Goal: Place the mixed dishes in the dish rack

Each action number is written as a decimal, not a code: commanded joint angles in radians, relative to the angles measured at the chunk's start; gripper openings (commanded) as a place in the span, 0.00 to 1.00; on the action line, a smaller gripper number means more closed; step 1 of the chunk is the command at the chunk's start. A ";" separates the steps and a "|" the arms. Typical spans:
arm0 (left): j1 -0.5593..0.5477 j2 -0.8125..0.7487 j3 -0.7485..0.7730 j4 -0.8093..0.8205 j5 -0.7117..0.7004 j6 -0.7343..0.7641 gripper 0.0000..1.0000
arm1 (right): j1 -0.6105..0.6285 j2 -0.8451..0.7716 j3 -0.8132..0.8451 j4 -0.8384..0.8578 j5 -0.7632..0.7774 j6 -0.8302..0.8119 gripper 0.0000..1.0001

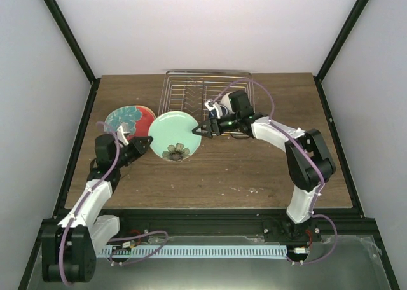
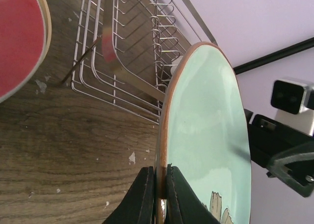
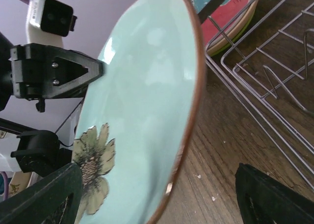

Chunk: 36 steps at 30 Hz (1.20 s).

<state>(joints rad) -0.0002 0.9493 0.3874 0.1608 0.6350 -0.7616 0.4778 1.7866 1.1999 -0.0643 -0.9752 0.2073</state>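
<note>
Wooden counter (image 1: 254, 169) is stretching under white walls (image 1: 191, 23). At left, the left pincer (image 1: 146, 144) is pinching the rim of the pale-green plate (image 1: 175, 132). Brown-edged and flower-printed, the plate is tilting up at mid-counter, just near of the dish rack (image 1: 184, 89). At right, the right pincer (image 1: 203, 128) is gaping wide, straddling the plate's right rim.
</note>
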 commanded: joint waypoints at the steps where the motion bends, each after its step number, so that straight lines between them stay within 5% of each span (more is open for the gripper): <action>1: -0.022 -0.060 0.004 0.102 0.009 -0.047 0.00 | 0.016 0.044 0.053 0.024 0.006 0.015 0.85; 9: -0.055 -0.079 -0.008 0.094 -0.015 -0.050 0.00 | 0.046 0.100 0.083 0.063 -0.022 0.037 0.75; 16: -0.082 -0.050 -0.020 0.108 -0.047 -0.042 0.00 | 0.059 0.118 0.101 0.059 -0.032 0.035 0.28; 24: -0.086 -0.044 -0.017 0.081 -0.073 -0.023 0.01 | 0.059 0.093 0.098 0.025 0.016 0.001 0.10; 32: -0.086 -0.052 0.003 0.038 -0.087 -0.006 0.49 | 0.059 0.076 0.146 -0.074 0.109 -0.068 0.01; 36: -0.085 -0.066 0.022 0.002 -0.099 0.007 0.59 | 0.059 0.076 0.200 -0.121 0.111 -0.118 0.01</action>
<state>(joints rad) -0.0834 0.9115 0.3614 0.1406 0.5320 -0.7635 0.5369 1.8988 1.2980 -0.1539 -0.8894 0.1581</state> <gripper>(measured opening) 0.560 0.136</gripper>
